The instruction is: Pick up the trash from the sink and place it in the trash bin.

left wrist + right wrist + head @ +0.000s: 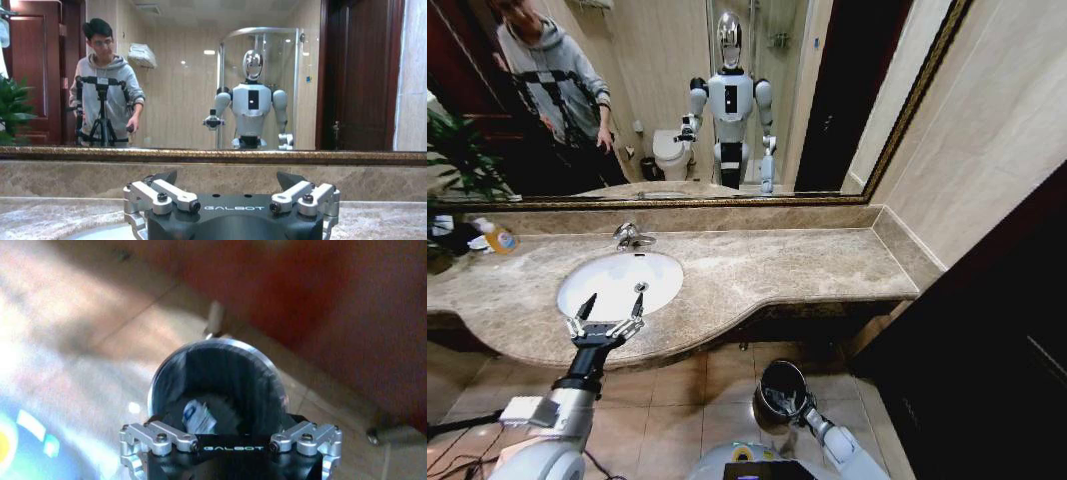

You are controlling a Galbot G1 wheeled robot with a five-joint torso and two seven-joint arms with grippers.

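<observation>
The white oval sink [612, 275] sits in the marble countertop, and I see no trash in its basin. My left gripper [611, 308] hovers open over the sink's near rim with nothing between its fingers. In the left wrist view the left gripper [227, 181] faces the mirror with its fingers spread. The trash bin [782, 390], dark with a shiny rim, stands on the floor tiles below the counter. My right gripper [803, 408] is right at the bin's near side. Inside the trash bin [217, 347] lies a white-and-blue piece of trash [195, 416].
A chrome faucet [631, 236] stands behind the basin. An orange-yellow soap bottle [498, 238] lies at the counter's far left beside a plant [457, 160]. A wall mirror [677, 90] runs along the back. Dark wooden cabinetry [987, 340] stands to the right.
</observation>
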